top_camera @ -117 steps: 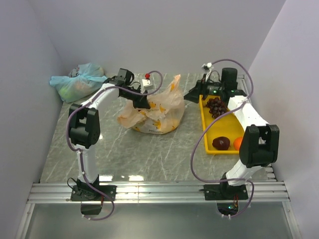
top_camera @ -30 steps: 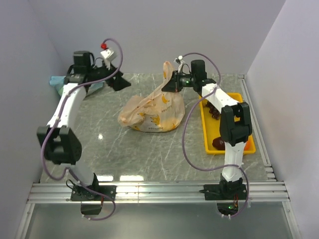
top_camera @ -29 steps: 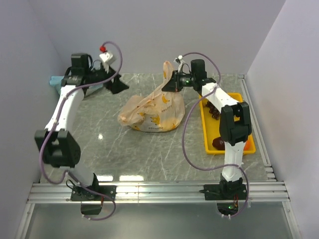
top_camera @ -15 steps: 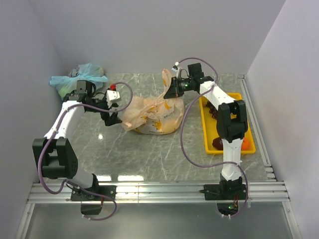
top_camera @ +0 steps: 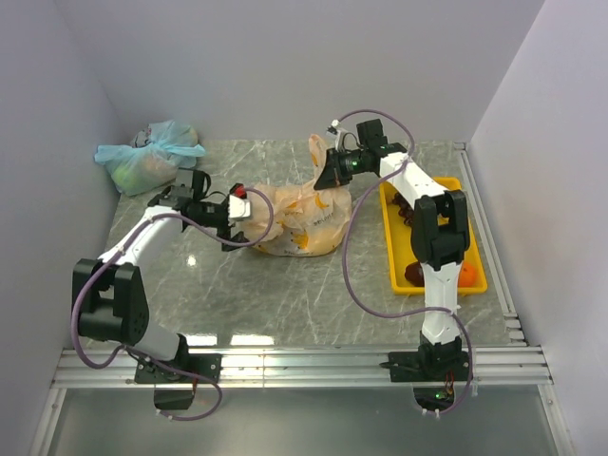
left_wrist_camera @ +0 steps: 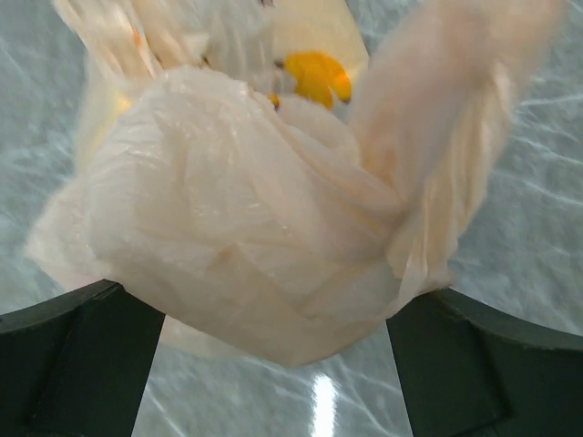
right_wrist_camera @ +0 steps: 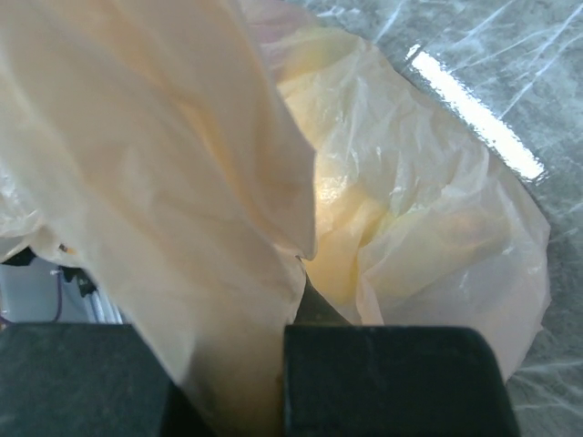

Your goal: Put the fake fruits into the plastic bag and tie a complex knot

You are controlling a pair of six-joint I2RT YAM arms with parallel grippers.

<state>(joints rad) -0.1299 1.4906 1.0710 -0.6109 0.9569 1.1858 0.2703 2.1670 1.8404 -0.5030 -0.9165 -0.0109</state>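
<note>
The peach plastic bag (top_camera: 296, 217) lies mid-table, one handle (top_camera: 316, 152) pulled up at its back. My right gripper (top_camera: 330, 171) is shut on that handle; in the right wrist view the film (right_wrist_camera: 164, 182) is pinched between the dark fingers (right_wrist_camera: 383, 382). My left gripper (top_camera: 234, 224) stands open at the bag's left end, and the bag's bulge (left_wrist_camera: 255, 228) sits between its wide-apart fingers (left_wrist_camera: 73, 364). Fake fruits lie in the yellow tray (top_camera: 390, 249): grapes (top_camera: 407, 211), a maroon one (top_camera: 419, 274), an orange one (top_camera: 465, 273). No knot shows.
A tied pale blue-green bag (top_camera: 147, 157) sits at the back left corner. The tray runs along the right side by the right arm. White walls close in the back and both sides of the marble table (top_camera: 285, 294).
My left arm swung down from the back left to the bag's left end, and its jaws opened wider. The right gripper moved across and down to the raised handle and shut on it.
</note>
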